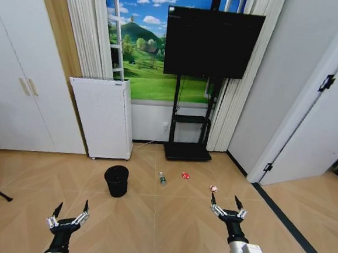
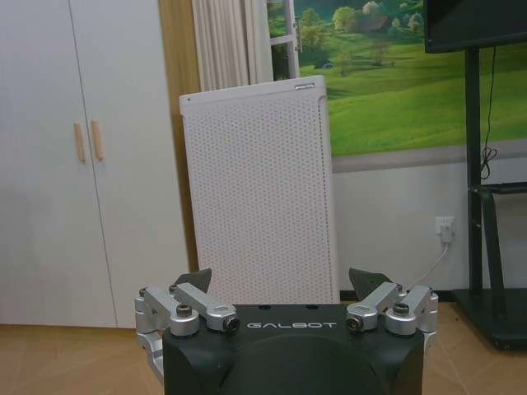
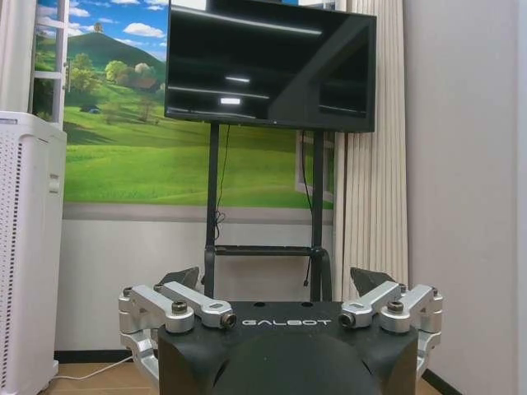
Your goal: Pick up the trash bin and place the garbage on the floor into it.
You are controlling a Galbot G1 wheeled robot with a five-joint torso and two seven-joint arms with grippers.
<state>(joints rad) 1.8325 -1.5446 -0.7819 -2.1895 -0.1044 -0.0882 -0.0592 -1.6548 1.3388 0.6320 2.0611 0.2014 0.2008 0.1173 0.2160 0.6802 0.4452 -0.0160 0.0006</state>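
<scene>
With both the left gripper (image 1: 71, 211) and right gripper (image 1: 225, 202) spread open and empty, we judged approaching the trash bin (image 1: 116, 180), upright on the floor (image 1: 167, 220) beside the garbage (image 1: 162, 179), by its rim as best

black mesh trash bin (image 1: 116, 180), tan chevron floor (image 1: 167, 226), white perforated appliance (image 1: 102, 117)

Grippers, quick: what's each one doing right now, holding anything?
Left gripper: jaws open, holding nothing, well above the floor.
Right gripper: jaws open, holding nothing, held up in the air.
</scene>
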